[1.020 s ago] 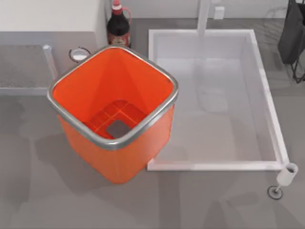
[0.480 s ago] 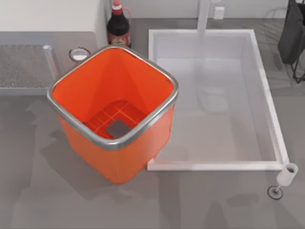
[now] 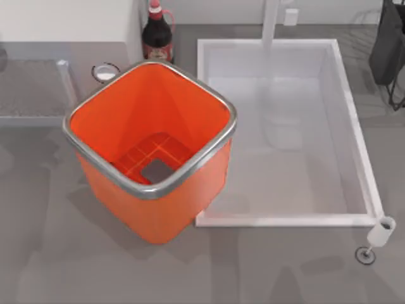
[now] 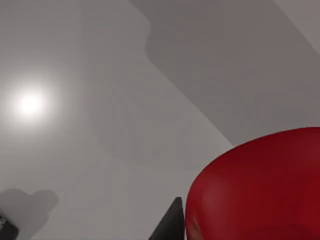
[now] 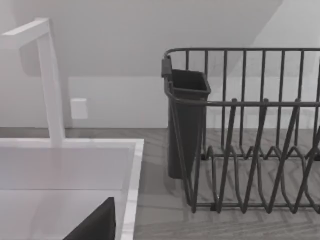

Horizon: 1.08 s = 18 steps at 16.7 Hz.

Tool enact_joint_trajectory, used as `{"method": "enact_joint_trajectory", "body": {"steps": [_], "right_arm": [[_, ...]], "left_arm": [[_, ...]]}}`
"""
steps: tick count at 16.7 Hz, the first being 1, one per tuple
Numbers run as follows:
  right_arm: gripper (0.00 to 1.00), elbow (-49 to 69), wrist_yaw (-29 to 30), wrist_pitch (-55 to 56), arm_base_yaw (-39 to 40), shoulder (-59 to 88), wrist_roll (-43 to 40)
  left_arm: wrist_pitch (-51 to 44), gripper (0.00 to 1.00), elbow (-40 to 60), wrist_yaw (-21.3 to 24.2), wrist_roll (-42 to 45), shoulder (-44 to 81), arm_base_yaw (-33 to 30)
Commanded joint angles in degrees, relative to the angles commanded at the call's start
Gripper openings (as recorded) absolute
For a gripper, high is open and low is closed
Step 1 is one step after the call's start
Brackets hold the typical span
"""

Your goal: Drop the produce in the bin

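Produce (image 4: 260,187), a deep-red rounded item, bulks very close to the left wrist camera, with a dark gripper finger (image 4: 170,225) just beside it and plain grey bench surface (image 4: 100,125) beyond. The finger lies against the red item's side, but whether the left gripper is clamped on it or merely beside it I cannot tell from this view. A bright light spot and soft shadows fall across the grey surface behind it.

From above, the orange bin (image 3: 152,209) stands upright on the bench (image 3: 50,253) toward the top view's left of centre, its shiny silver rim (image 3: 209,155) running round a rounded-square mouth. Its gridded bottom (image 3: 155,158) shows inside, with one grey square among the orange cells. The bin's right side sits just beside the white sink basin (image 3: 285,218), overlapping its near-left corner. A dark bottle with a red cap (image 3: 156,31) stands behind the bin, and a small ringed white disc (image 3: 104,73) lies to the bottle's left. A white faucet post (image 3: 270,22) rises at the back of the basin. At the bench's near right, a small white cylinder (image 3: 381,231) leans over a ring.

The right wrist view looks across the basin's edge (image 5: 130,190) to a black wire dish rack (image 5: 250,125) with a dark cutlery cup (image 5: 185,120) hung on its end; a dark finger tip (image 5: 97,225) of the right gripper pokes in, and how wide that gripper stands I cannot tell.
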State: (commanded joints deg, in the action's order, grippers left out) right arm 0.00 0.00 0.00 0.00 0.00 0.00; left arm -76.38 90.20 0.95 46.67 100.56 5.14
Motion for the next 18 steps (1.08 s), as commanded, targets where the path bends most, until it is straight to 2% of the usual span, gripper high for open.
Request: {"method": "enact_joint_trajectory", "body": {"steps": [3, 6, 12, 18], "right_arm": [[1.0, 0.0, 0.0, 0.0, 0.0, 0.0, 0.0], [1.0, 0.0, 0.0, 0.0, 0.0, 0.0, 0.0], [1.0, 0.0, 0.0, 0.0, 0.0, 0.0, 0.0], [1.0, 0.0, 0.0, 0.0, 0.0, 0.0, 0.0]], "left_arm": [[-0.5, 0.0, 2.6, 0.5, -12.2, 0.2, -4.2], [-1.2, 0.0, 6.1, 1.1, -28.8, 1.4, -9.9], [-2.6, 0.0, 15.8, 0.3, -69.8, 5.6, -22.5], [-4.4, 0.0, 28.0, -5.0, -111.4, 10.2, -33.5]]}}
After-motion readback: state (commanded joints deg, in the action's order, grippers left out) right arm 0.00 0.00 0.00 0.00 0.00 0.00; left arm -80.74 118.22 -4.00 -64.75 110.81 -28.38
